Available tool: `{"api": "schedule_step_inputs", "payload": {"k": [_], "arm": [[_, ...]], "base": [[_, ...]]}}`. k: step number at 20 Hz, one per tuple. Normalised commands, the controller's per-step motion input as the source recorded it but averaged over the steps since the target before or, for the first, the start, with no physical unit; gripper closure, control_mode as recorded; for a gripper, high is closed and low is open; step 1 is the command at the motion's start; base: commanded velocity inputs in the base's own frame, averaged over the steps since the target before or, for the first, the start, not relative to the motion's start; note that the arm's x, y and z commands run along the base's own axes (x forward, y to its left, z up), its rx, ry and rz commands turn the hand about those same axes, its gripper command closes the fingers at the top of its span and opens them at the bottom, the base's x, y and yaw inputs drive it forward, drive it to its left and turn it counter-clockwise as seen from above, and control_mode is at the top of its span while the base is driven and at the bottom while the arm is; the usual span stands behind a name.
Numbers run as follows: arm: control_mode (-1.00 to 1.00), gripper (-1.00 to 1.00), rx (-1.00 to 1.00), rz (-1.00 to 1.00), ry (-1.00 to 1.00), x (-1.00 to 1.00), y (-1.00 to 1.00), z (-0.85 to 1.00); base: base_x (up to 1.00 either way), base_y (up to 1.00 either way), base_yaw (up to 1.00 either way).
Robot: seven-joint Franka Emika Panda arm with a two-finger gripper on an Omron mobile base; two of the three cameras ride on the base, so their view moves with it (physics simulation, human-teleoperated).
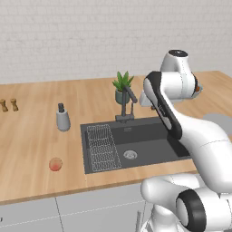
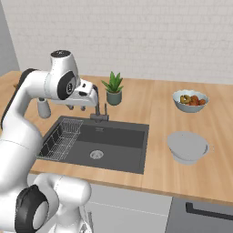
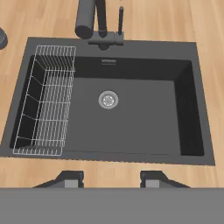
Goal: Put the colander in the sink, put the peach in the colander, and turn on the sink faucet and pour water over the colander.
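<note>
The white colander (image 2: pixel 187 146) sits upright on the wooden counter to the right of the sink (image 2: pixel 116 152). On the counter left of the sink (image 1: pixel 145 138) lies the peach (image 1: pixel 55 164). My gripper (image 2: pixel 76 108) hangs open above the basin's middle, near the faucet (image 2: pixel 99 111), with nothing between its fingers. In the hand view the gripper (image 3: pixel 111 178) looks straight down into the sink (image 3: pixel 135 127), whose round drain (image 3: pixel 108 99) is in the middle, with the faucet (image 3: pixel 98 22) at the top edge.
A wire rack (image 3: pixel 46 105) fills the sink's left side. A potted plant (image 2: pixel 113 88) stands behind the faucet. The grey fruit bowl (image 2: pixel 191 101) is at the back right. A soap dispenser (image 1: pixel 62 118) and two small shakers (image 1: pixel 9 105) are at the left.
</note>
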Motion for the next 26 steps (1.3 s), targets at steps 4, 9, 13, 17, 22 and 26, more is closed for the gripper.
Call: {"api": "schedule_step_inputs", "payload": {"k": [4,9,13,17,22,26], "arm": [[-1.0,-1.0,0.0,0.0,-0.01,-0.08,0.0,0.0],[-1.0,-1.0,0.0,0.0,-0.12,-0.43,-0.09,-0.06],[-1.0,-1.0,0.0,0.02,-0.14,-0.63,-0.41,-0.13],[-1.0,-1.0,-0.02,0.0,-0.19,-0.69,-0.44,-0.27],[-1.0,-1.0,-0.08,0.04,-0.1,-0.35,-0.61,-0.24],[-1.0,-1.0,-0.09,0.07,0.0,-0.03,-0.7,-0.2]], "base": [[0.0,0.0,0.0],[0.0,0.0,0.0],[0.0,0.0,0.0],[0.0,0.0,0.0],[0.0,0.0,0.0],[0.0,0.0,0.0]]}}
